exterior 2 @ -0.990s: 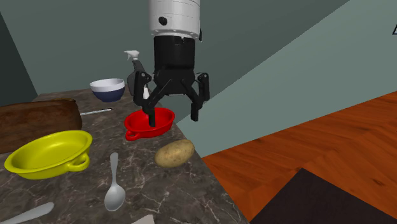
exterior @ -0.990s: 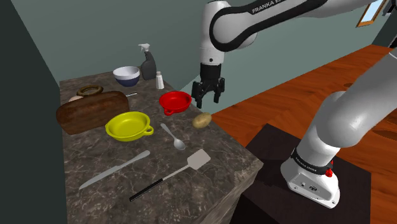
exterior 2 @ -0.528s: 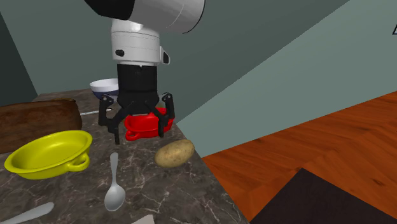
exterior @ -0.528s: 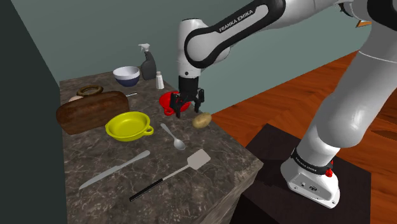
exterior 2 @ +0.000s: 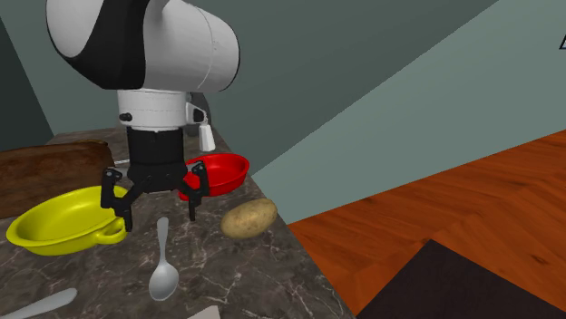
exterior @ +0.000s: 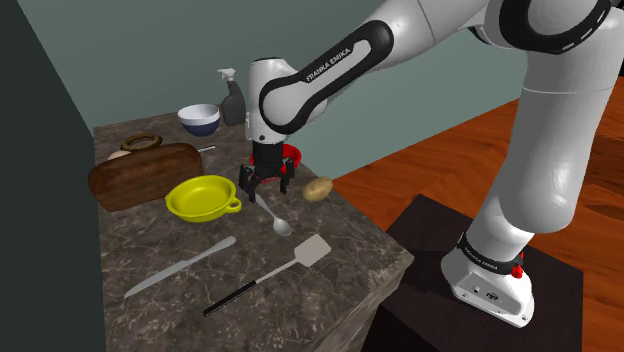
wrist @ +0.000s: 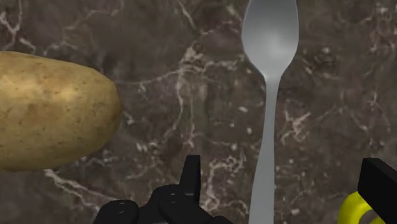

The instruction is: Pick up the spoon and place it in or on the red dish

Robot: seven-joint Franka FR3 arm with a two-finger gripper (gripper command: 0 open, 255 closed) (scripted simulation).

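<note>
Black gripper [exterior 2: 157, 214], jaws wide and empty, hovers over the handle of a grey spoon [wrist: 270, 63] lying beside a potato [wrist: 51, 111]; closing off-centre could flick the thin handle toward that potato.

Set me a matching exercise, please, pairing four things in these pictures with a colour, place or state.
Things:
1 spoon
2 potato
3 yellow dish
4 gripper

Descriptions:
A open
B brown, near the counter's edge
C grey, lying flat under the gripper
D has a loop handle

Pairs: 1-C, 2-B, 3-D, 4-A
</note>
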